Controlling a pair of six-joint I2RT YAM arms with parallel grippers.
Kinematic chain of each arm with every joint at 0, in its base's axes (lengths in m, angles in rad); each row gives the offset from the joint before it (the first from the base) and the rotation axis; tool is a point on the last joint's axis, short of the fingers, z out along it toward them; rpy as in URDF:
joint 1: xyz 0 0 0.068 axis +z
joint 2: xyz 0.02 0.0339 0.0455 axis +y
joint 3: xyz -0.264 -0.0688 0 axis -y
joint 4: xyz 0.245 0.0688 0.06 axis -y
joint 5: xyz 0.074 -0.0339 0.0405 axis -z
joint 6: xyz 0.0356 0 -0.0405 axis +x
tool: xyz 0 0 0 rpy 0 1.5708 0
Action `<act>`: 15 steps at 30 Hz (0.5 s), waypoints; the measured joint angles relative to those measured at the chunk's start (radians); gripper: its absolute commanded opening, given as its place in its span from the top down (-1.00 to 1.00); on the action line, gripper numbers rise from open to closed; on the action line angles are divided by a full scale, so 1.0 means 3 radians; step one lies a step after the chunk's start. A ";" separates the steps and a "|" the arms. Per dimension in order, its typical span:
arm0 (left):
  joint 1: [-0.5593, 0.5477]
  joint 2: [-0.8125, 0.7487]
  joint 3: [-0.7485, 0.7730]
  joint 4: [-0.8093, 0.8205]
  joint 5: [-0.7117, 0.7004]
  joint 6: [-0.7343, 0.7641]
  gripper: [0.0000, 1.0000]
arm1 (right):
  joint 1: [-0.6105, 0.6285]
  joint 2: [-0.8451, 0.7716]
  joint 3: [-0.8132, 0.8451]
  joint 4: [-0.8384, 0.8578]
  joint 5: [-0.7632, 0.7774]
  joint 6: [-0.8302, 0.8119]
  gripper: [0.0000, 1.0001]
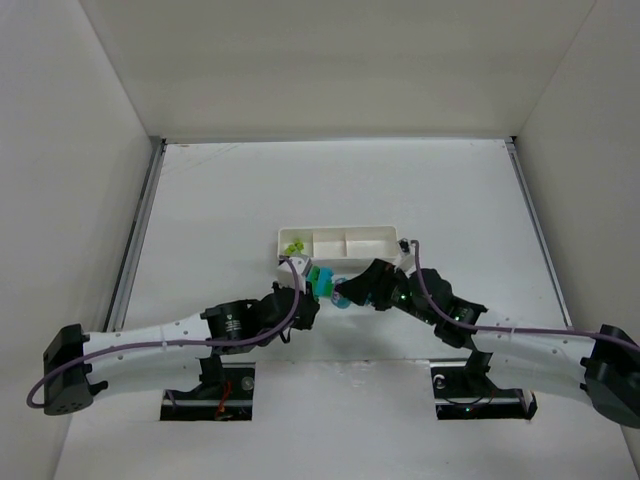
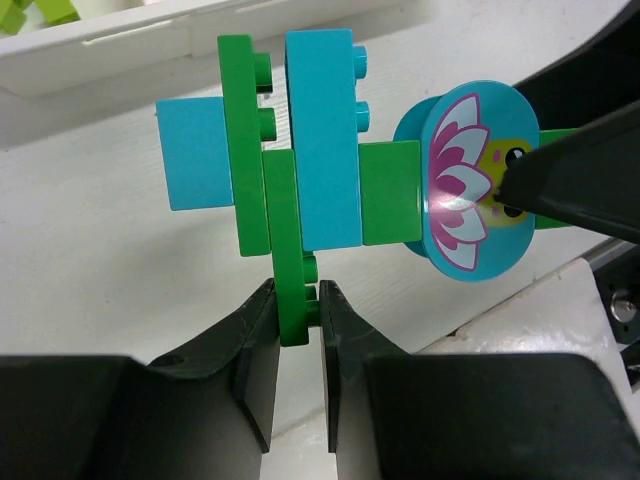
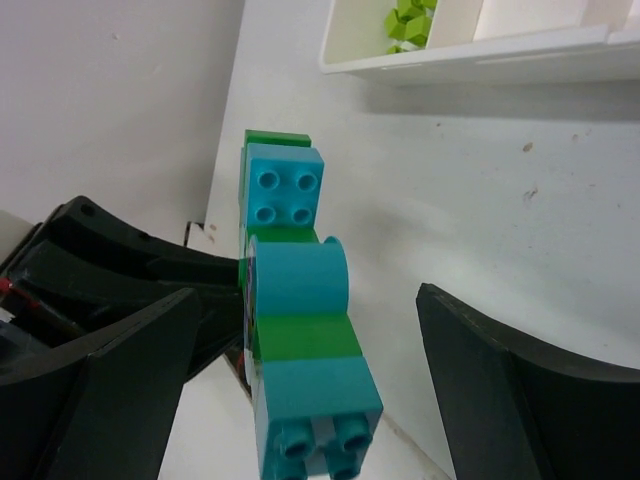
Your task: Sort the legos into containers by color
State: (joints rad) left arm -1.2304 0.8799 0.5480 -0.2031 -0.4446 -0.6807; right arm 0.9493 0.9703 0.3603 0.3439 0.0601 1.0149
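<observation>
Left jaws: clamped together on the lower end of a thin green plate [image 2: 282, 230] that sticks out of the lego cluster [image 2: 322, 150]. The rest of the cluster stands clear ahead of the tips.
Why that hold: I judge it a grip that keeps the cluster up until the other arm takes it over.
Right jaws: wide apart, with the cluster [image 3: 298, 300] lying in the gap between them. In the left wrist view one black fingertip [image 2: 575, 180] meets the face of the round cyan flower piece [image 2: 465, 190].
Why that pose: probably lining up to close on the round piece or the cyan bricks beside it.
Cluster make-up: cyan and green pieces are joined, so they must be separated before they can be sorted.
Cluster location: between the two pairs of jaws and just short of the tray [image 1: 340, 232], above the counter [image 1: 230, 200].
Tray: beyond both sets of tips. Yellow-green cubes [image 1: 295, 245] sit in its left end compartment, and I see nothing in the other two.
</observation>
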 measured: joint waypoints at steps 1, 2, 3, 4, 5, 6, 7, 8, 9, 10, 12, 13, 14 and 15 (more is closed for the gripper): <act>-0.0023 -0.0005 0.0000 0.0018 -0.0008 0.0001 0.74 | 0.0000 0.0019 -0.0003 0.0045 -0.0011 0.0013 -0.92; -0.0043 -0.0010 0.0000 0.0038 -0.0018 0.0003 0.74 | 0.0000 0.0038 -0.0003 0.0088 -0.0022 0.0027 -0.92; -0.0060 -0.0014 0.0000 0.0056 -0.0022 0.0004 0.74 | 0.0000 0.0057 -0.0003 0.0131 -0.0031 0.0036 -0.92; -0.0078 -0.0014 0.0000 0.0081 -0.0032 0.0006 0.74 | 0.0000 0.0076 -0.0003 0.0164 -0.0032 0.0043 -0.92; -0.0094 -0.0014 0.0000 0.0106 -0.0041 0.0006 0.74 | 0.0000 0.0095 -0.0003 0.0198 -0.0034 0.0050 -0.92; -0.0109 -0.0014 0.0000 0.0123 -0.0048 0.0006 0.74 | 0.0000 0.0111 -0.0003 0.0228 -0.0037 0.0060 -0.91; -0.0130 -0.0013 0.0000 0.0141 -0.0067 0.0008 0.74 | 0.0000 0.0122 -0.0003 0.0245 -0.0038 0.0065 -0.90; -0.0148 -0.0008 0.0000 0.0154 -0.0097 0.0006 0.74 | 0.0000 0.0127 -0.0004 0.0263 -0.0038 0.0072 -0.85; -0.0160 0.0001 0.0000 0.0164 -0.0122 0.0006 0.74 | 0.0000 0.0128 -0.0004 0.0277 -0.0038 0.0080 -0.82; -0.0175 0.0017 0.0000 0.0175 -0.0151 0.0008 0.74 | 0.0000 0.0128 -0.0004 0.0287 -0.0038 0.0086 -0.79; -0.0201 0.0057 0.0000 0.0195 -0.0192 0.0008 0.74 | 0.0000 0.0127 -0.0006 0.0304 -0.0038 0.0099 -0.69; -0.0212 0.0075 0.0000 0.0198 -0.0212 0.0008 0.74 | 0.0000 0.0128 -0.0008 0.0304 -0.0037 0.0104 -0.67; -0.0219 0.0093 0.0000 0.0206 -0.0230 0.0009 0.74 | 0.0000 0.0128 -0.0011 0.0303 -0.0037 0.0108 -0.63; -0.0221 0.0109 0.0000 0.0216 -0.0248 0.0009 0.74 | 0.0000 0.0128 -0.0017 0.0301 -0.0037 0.0109 -0.57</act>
State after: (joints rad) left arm -1.2968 0.9127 0.5480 -0.1383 -0.5190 -0.6781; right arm 0.9493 1.0088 0.3553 0.4343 0.0490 1.0477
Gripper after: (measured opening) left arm 0.163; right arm 0.827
